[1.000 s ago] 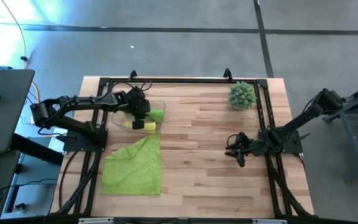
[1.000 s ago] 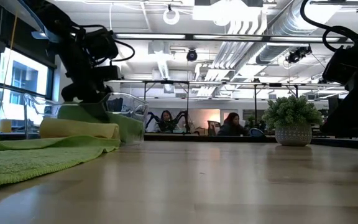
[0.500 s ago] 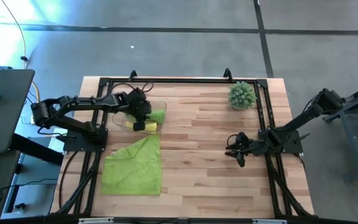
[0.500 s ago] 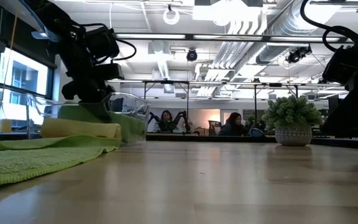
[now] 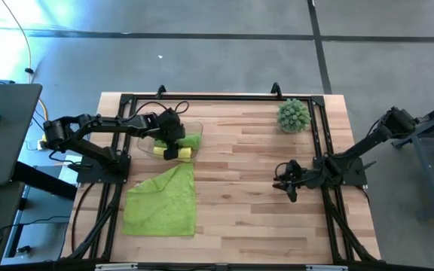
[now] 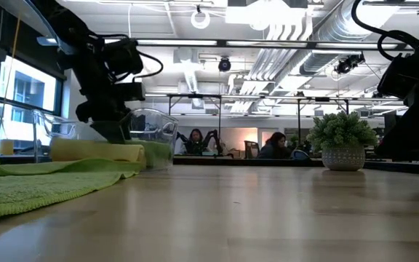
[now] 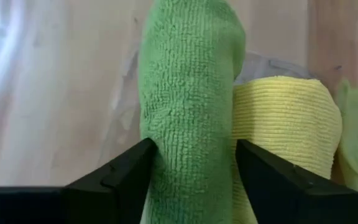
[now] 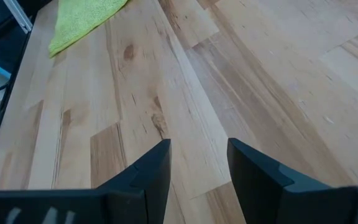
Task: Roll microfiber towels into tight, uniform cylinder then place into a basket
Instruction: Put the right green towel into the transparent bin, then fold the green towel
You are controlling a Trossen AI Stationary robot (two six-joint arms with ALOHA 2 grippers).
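Note:
A lime green rolled towel (image 7: pixel 191 106) lies in the clear basket (image 5: pixel 196 126) next to a yellow rolled towel (image 7: pixel 291 118). My left gripper (image 7: pixel 194 162) is over the basket, pointing steeply down. It is open, with one finger on each side of the green roll. A second lime green towel (image 5: pixel 163 202) lies spread flat on the table, nearer than the basket. My right gripper (image 5: pixel 286 186) waits open near the table's right side, with nothing between its fingers (image 8: pixel 148 168). My left gripper comes at the green roll from above and slanting, its fingers (image 7: pixel 120 177) across the roll. The roll's two sides (image 7: pixel 151 146) lie against the fingers' inner faces. The cloth is not dented in. The roll rests in the basket beside the yellow roll.
A spiky green ball plant (image 5: pixel 294 115) in a pot stands at the table's far right. A black frame (image 5: pixel 217 98) runs along the table's edges. Bare wood lies between the flat towel and my right gripper.
The green roll was bulging higher under my left gripper. It has now sunk into the basket beside the yellow roll. My left gripper has stayed over it.

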